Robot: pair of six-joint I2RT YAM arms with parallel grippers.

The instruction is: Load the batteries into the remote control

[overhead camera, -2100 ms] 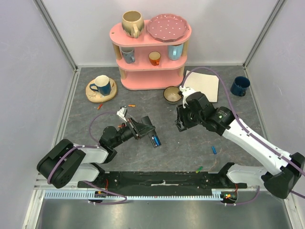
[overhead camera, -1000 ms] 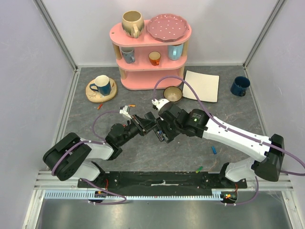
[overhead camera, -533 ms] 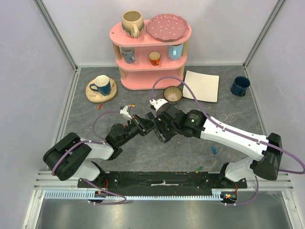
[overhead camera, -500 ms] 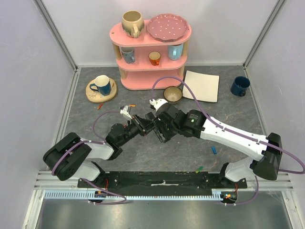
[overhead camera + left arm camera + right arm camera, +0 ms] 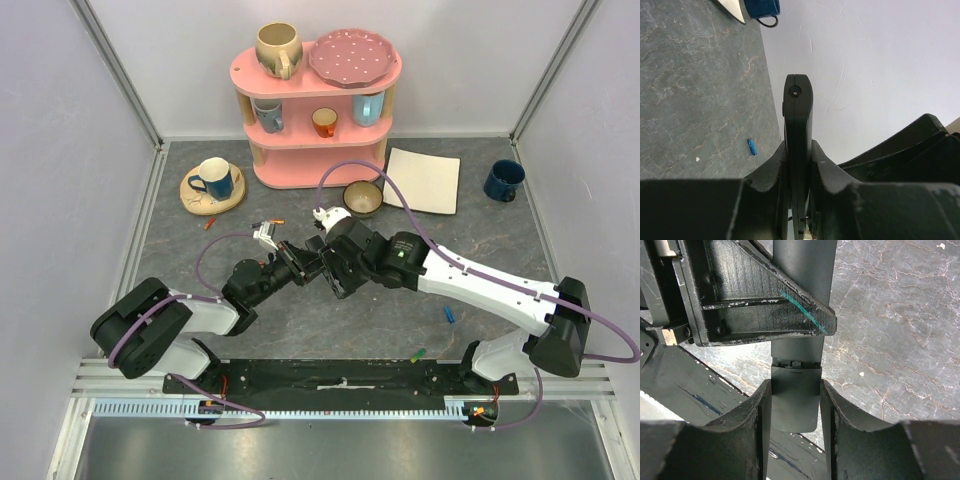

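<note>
left gripper (image 5: 798, 150): you have it pinched tight on the remote control (image 5: 798, 107), one finger on each flat face, with the slab standing edge-on.
right gripper (image 5: 795, 390): its fingers (image 5: 762, 410) press against the two long sides of the remote control's free end.
remote control: held between both your grippers at mid-table (image 5: 380, 325), near of the pink shelf (image 5: 318, 110).
blue battery (image 5: 450, 314): loose on the table, right of your grippers.
green battery (image 5: 418, 354): at the near edge, well apart from the remote control.
orange battery (image 5: 277, 222): just far of your left gripper.
</note>
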